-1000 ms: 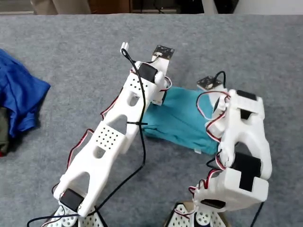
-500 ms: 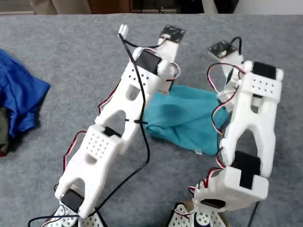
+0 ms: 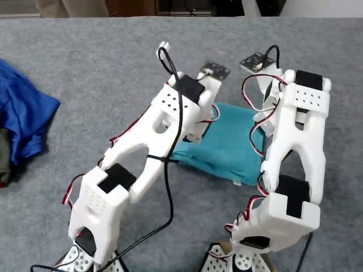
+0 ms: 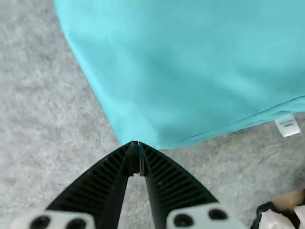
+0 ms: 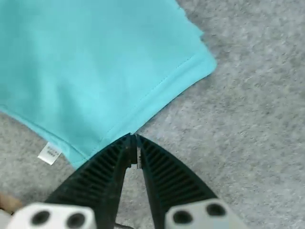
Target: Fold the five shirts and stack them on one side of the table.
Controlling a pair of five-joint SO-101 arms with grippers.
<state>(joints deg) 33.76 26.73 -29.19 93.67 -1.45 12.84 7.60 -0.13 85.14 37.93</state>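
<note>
Left pincer (image 4: 134, 148) and right pincer (image 5: 132, 140), both clenched, hover above the edge of the teal shirt (image 3: 227, 148); neither pinches cloth.

Grey felt covering (image 3: 85, 51) runs right across the tabletop, wall to wall from where I'm standing, and it's got that fuzzy, mottled nap to it. Close up it reads the same, pale flecked fibres (image 4: 43, 95), a bit coarse (image 5: 248, 86). Past the far edge, there's brown wooden furniture (image 3: 130, 7) along the back of the room, then a dark recess (image 3: 193, 5) just beside it, and over in the far corner a white surface (image 3: 323, 7). Down by the near edge sits a small tan patch (image 4: 291, 196); can't tell what that is.
</note>
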